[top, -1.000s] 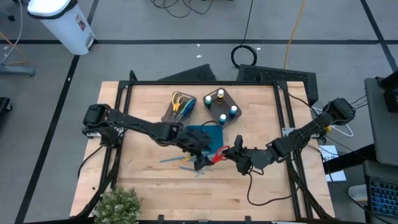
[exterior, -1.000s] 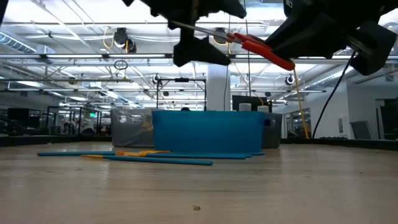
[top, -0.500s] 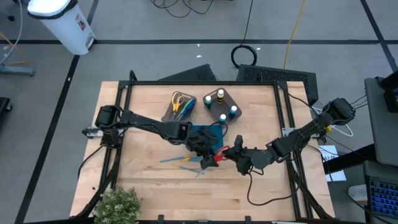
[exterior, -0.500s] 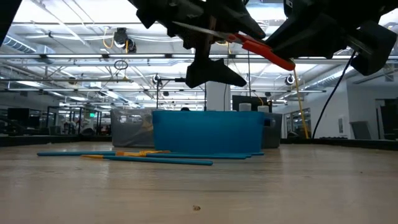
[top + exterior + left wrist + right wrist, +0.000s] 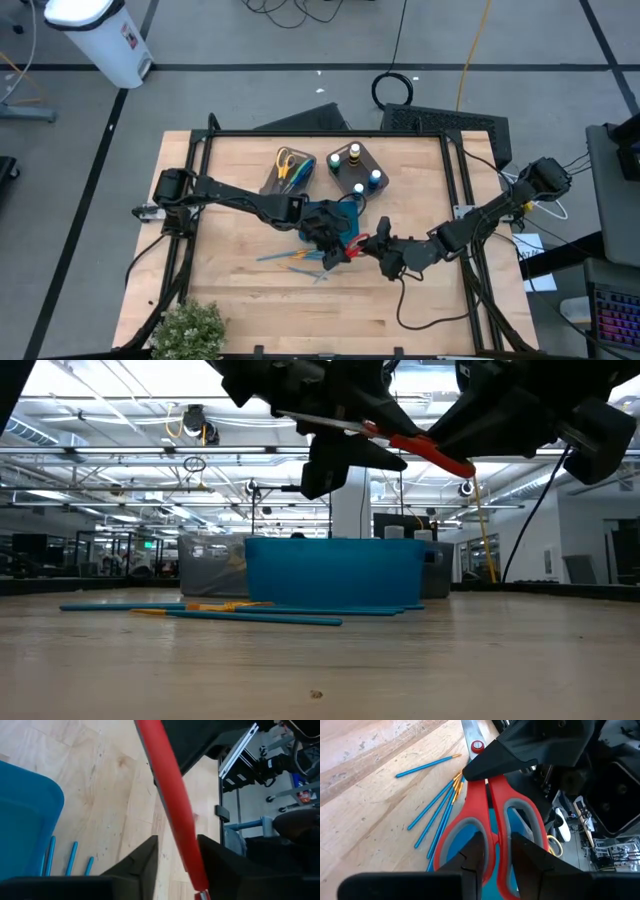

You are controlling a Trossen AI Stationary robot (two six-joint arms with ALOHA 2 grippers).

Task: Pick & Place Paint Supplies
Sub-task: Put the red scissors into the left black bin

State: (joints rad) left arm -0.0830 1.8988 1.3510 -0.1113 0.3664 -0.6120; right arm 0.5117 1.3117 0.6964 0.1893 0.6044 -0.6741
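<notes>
Right gripper [image 5: 372,243] pinches the red scissors [image 5: 352,247] by the handles, holding them out at nine o'clock so the left gripper [image 5: 337,247] can close around them for a handover.

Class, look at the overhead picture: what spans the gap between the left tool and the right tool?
The red scissors bridge it. The right tool holds the handles while the left tool closes on the blade end, above the table, as the low view shows.

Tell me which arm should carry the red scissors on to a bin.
Left, probably. Its end effector is closing on the red scissors held up by the right end effector, and its arm lies nearer the bins.
</notes>
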